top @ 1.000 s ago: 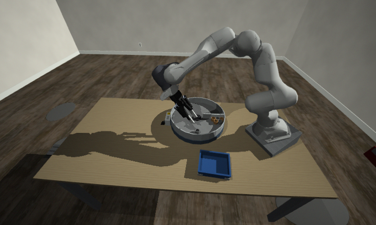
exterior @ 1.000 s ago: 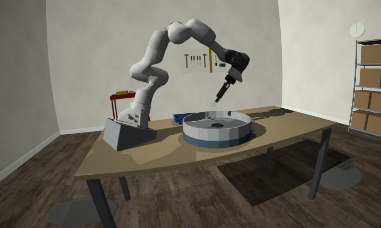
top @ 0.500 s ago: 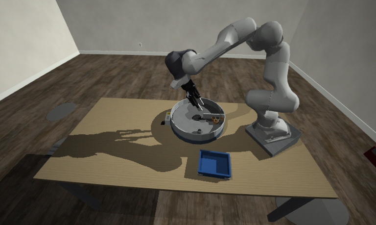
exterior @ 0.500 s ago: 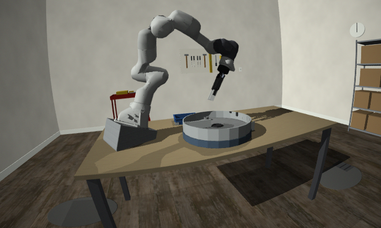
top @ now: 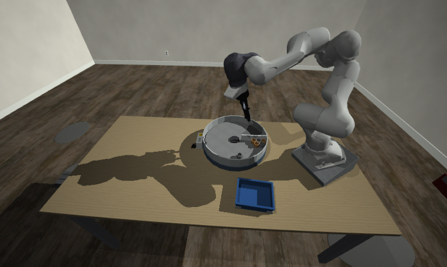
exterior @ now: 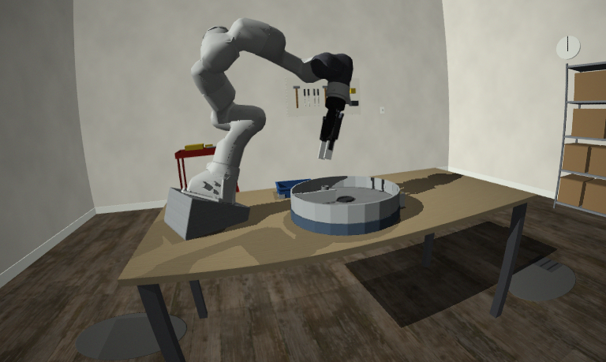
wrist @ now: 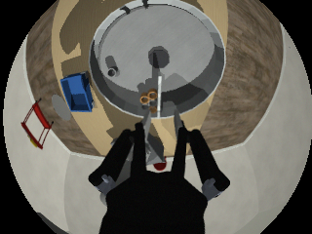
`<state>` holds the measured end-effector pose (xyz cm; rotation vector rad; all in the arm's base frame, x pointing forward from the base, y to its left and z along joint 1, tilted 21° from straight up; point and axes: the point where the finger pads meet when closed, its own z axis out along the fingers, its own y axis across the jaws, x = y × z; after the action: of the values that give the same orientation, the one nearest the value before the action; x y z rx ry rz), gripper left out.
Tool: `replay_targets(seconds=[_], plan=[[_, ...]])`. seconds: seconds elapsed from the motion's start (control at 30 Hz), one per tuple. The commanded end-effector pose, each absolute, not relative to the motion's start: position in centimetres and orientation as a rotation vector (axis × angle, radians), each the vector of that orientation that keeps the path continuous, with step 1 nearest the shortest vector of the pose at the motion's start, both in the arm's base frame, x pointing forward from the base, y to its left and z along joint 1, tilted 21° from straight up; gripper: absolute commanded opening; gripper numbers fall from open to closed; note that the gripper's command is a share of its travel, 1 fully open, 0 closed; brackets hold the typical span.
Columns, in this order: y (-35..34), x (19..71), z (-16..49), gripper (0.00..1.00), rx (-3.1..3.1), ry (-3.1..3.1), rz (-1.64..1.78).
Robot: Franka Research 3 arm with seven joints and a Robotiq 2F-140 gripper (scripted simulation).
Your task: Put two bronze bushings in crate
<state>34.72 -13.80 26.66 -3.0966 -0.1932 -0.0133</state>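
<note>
The turning table (top: 220,132) (exterior: 346,210) (wrist: 180,29) is a round grey walled disc. Three bronze bushings (top: 256,145) (wrist: 141,101) cluster near its wall beside a thin divider; dark grey shapes among them are hard to make out. A separate grey bushing (top: 239,156) (exterior: 324,188) (wrist: 109,73) stands near the wall on the crate's side. The blue crate (top: 255,207) (exterior: 292,184) (wrist: 72,97) shows nothing inside in the top view. My gripper (top: 249,121) (exterior: 325,157) (wrist: 162,115) is partly open and empty, above the turning table, tilted.
The pale divider (top: 247,136) (exterior: 319,194) (wrist: 159,95) runs from near the hub to the wall. The turning table's raised wall surrounds the bushings. A small control box (top: 199,140) sits beside it. The crate stands apart, nearer the table's front edge in the top view.
</note>
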Motion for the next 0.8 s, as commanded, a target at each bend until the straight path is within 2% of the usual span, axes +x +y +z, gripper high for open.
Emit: replay_targets(seconds=[0.0,0.47,0.77], plan=[[-14.2,34.1,25.7,0.32,-3.094,-0.441,-0.088],[-11.0,33.0,22.1,0.32,-2.993,-0.811,-0.294],[-6.0,33.0,19.8,0.32,-2.849,-1.112,-0.472]])
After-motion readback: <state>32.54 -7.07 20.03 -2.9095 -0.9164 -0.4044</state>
